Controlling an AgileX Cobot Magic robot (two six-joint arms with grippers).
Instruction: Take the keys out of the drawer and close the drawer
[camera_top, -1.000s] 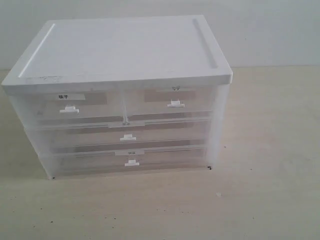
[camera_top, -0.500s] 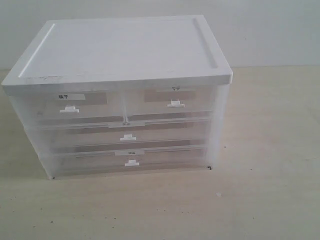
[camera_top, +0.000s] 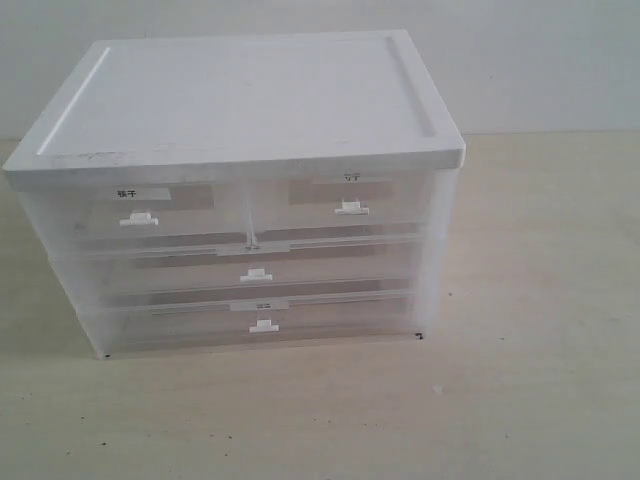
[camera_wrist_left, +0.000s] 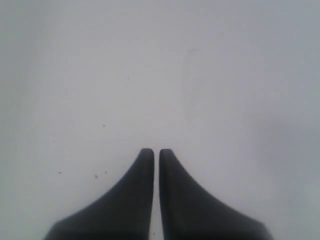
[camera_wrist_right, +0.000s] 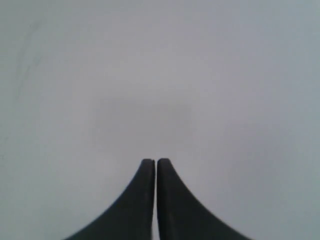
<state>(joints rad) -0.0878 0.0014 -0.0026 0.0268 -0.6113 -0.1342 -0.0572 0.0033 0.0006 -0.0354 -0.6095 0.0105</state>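
Well, every drawer is shut and both pairs of jaws are together.
Near the table's (camera_top: 540, 300) far edge stands the white-topped cabinet (camera_top: 250, 100); the drawer (camera_top: 345, 205) sits at the top right corner of its front, flush, beside the labelled half-width drawer (camera_top: 140, 215). Left jaws and right jaws are each pressed together, holding nothing.

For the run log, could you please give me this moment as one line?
drawer: closed | keys: not visible | left gripper: shut, empty | right gripper: shut, empty | arms: outside exterior view
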